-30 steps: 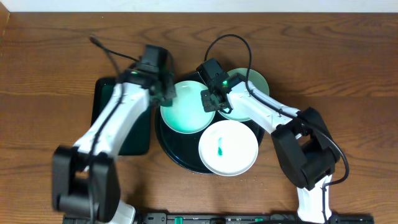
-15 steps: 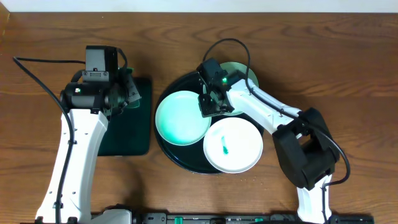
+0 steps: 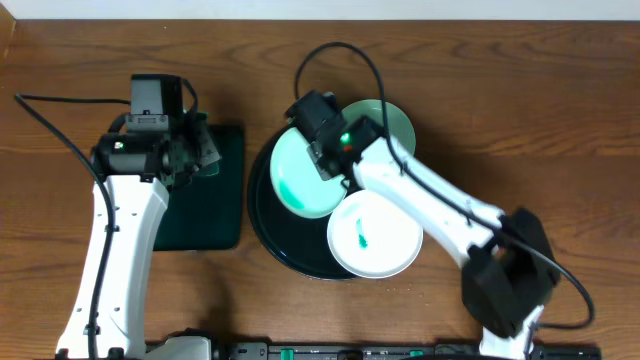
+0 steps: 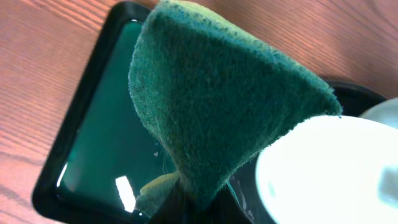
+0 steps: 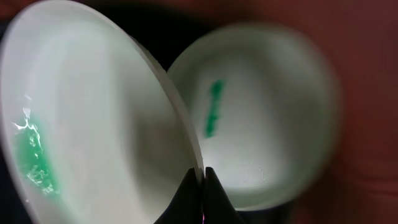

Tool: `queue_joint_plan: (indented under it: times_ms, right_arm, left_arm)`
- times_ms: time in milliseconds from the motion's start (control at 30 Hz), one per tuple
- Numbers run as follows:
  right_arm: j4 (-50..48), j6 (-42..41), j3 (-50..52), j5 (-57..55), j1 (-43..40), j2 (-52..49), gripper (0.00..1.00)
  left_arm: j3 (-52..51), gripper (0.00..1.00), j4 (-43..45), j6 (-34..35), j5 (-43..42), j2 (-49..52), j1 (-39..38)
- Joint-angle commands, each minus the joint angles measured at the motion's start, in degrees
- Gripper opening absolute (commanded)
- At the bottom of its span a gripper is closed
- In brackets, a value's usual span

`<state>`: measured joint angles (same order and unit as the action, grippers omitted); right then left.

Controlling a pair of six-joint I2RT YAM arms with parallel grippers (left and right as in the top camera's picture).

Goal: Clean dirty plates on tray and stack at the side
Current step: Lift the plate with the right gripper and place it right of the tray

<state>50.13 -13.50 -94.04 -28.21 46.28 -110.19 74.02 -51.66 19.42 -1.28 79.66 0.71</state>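
On wood-grain table (image 3: 560,120), right tool (image 5: 202,178) pinches tilted plate (image 5: 93,118); left tool (image 4: 189,208) clamps coarse sponge (image 4: 217,106).

Smeared plate (image 3: 300,182) raised onto its edge by the right gripper (image 3: 330,165), left gripper (image 3: 205,150) and sponge (image 4: 217,106) withdrawn to frame left over rectangular tray (image 3: 215,215).

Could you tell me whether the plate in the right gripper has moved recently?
Yes. The plate has tilted up and shifted toward the black tray's far rim, held by the right gripper.
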Motion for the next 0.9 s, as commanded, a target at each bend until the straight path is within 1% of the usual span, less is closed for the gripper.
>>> queue_joint_plan:
  times_ms: [0, 100, 233, 333, 400, 500, 567, 633, 733, 867]
  right_arm:
    - [0.02, 0.98, -1.66, -25.97, 5.27, 4.57, 0.01]
    - [0.02, 3.26, -1.66, -35.82, 9.88, 5.09, 0.01]
    - [-0.02, 3.96, -1.64, -43.80, 14.47, 5.09, 0.01]
    - [0.00, 3.93, -1.64, -48.37, 16.04, 5.09, 0.01]
    - [0.02, 3.91, -1.64, -48.85, 16.70, 5.09, 0.01]
    - [0.13, 3.69, -1.64, -44.46, 16.33, 5.09, 0.01]
    - [0.55, 3.48, -1.64, -39.04, 15.39, 5.09, 0.01]
    - [1.46, 1.53, -1.64, -34.10, 14.16, 5.09, 0.01]
    - [3.19, -1.33, -1.66, -23.45, 10.91, 5.62, 0.01]
    - [3.52, -1.77, -1.66, -6.82, 4.63, 8.48, 0.01]
  left_arm:
    - [1.22, 0.07, 0.07, -0.94, 0.92, -0.31, 1.97]
    - [1.22, 0.07, 0.07, -0.96, 0.92, -0.31, 2.56]
    - [1.22, 0.07, 0.11, -0.96, 0.92, -0.28, 2.56]
    - [1.22, 0.07, 0.33, -0.96, 0.92, -0.26, 2.56]
    - [1.22, 0.07, 0.33, -0.96, 0.92, -0.26, 2.56]
    - [1.22, 0.07, 0.31, -0.94, 0.92, -0.26, 2.56]
    - [1.22, 0.07, 0.28, -0.94, 0.90, -0.24, 2.56]
    - [1.20, 0.07, 0.26, -0.94, 0.92, -0.26, 2.56]
    - [1.20, 0.07, 0.26, -0.94, 0.92, -0.26, 2.56]
    - [1.20, 0.07, 0.28, -0.94, 0.92, -0.26, 2.56]
